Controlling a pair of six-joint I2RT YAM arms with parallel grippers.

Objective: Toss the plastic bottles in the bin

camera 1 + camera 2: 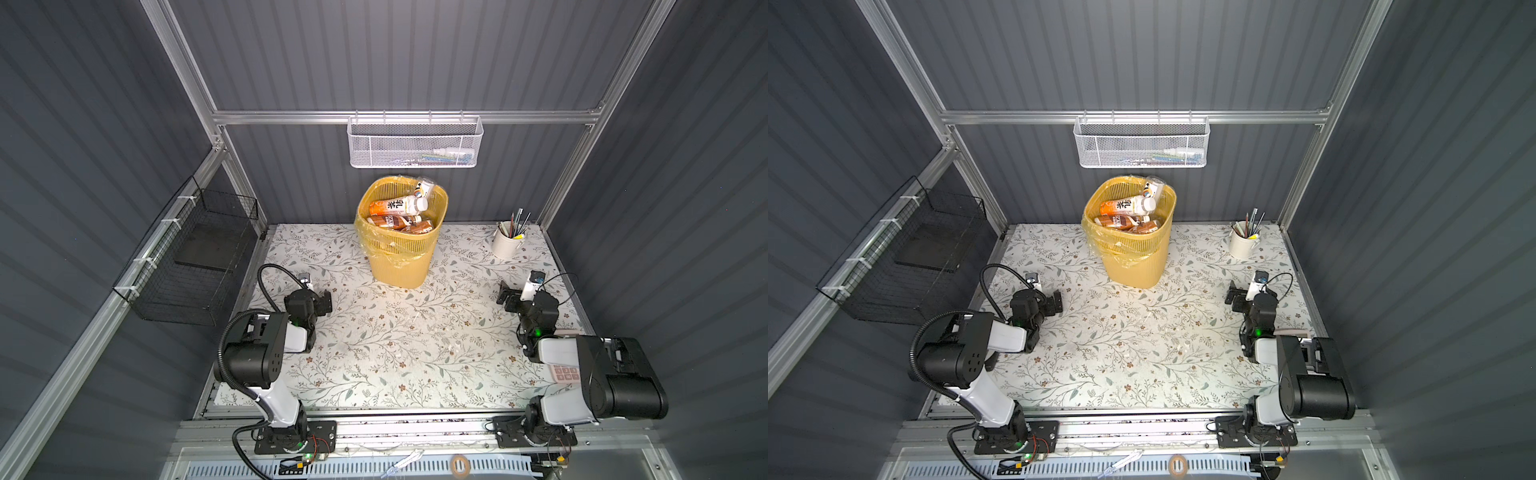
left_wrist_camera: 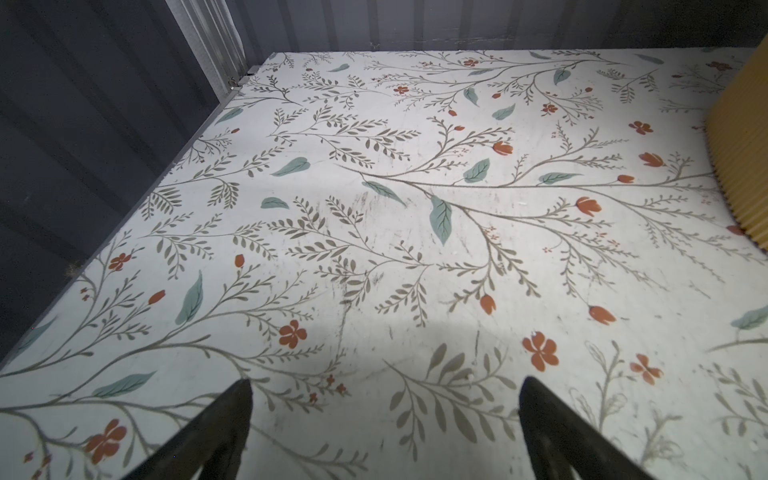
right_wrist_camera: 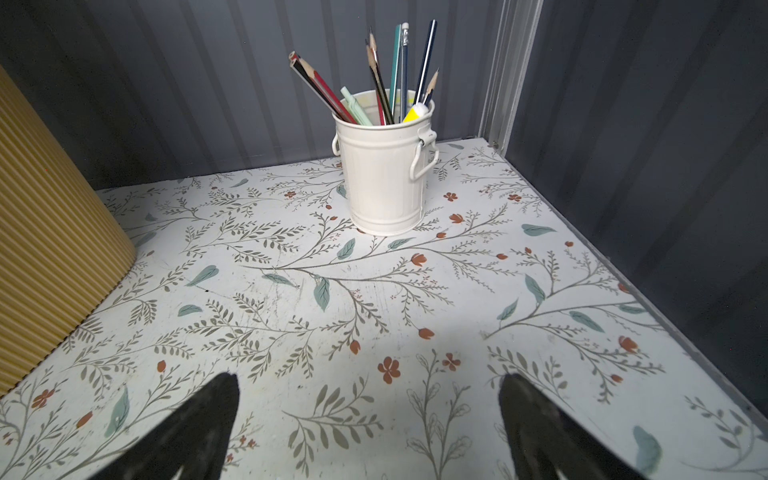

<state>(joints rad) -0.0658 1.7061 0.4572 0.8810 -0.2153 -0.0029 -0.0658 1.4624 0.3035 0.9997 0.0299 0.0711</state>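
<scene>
Several plastic bottles (image 1: 397,205) lie caps-right in the bin (image 1: 399,266); left end effector (image 2: 386,382), right end effector (image 3: 370,376) spread.

The bin (image 1: 401,270) is ribbed yellow plastic with a glossy, crinkled clear liner (image 1: 366,245); the counter (image 1: 374,340) is matt, scuffed floral sheet; the cup (image 3: 384,178) is smooth painted metal.

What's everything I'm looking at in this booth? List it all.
plastic bottles: at least four visible, orange and brown labels, inside the bin
bin: one, yellow, bag-lined, back middle of table
pencil cup: one, white, table's back right corner
mesh basket: one, white, on the back rail
wire basket: one, black, on the left wall
table: one, floral print, centre
left gripper: one, black, open and empty, left of table
right gripper: one, black, open and empty, right of table
</scene>
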